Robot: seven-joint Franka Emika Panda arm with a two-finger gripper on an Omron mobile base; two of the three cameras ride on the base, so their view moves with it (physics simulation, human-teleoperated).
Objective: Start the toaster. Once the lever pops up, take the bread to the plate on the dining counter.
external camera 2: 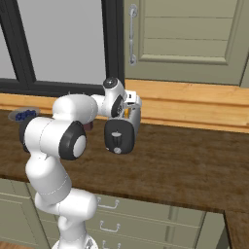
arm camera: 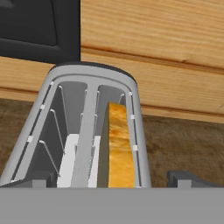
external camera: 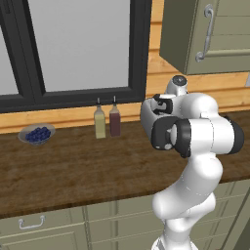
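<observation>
On the wooden table under the window, in the left base view, I see two bottles standing upright side by side near the back edge, and a grey bowl of blueberries well to the left of them; my arm's bulk sits to the right of the bottles and hides whatever lies behind it. From the right base view, the toaster stands on that same table just below the hand, its dark end panel with the lever and knob facing the camera, and the hand is parked directly over its top, which I judge is the right staging for either working the lever or plucking the slice. In the hand view I look straight down into the toaster's slots: the bread stands on edge in the right-hand slot, its tan crust rising toward the rim, while the left slot is bare. The fingers are spread as wide as they go and hold nothing; one dark tip shows to the right of the toaster wall, so the bread lies between them, below and untouched.
</observation>
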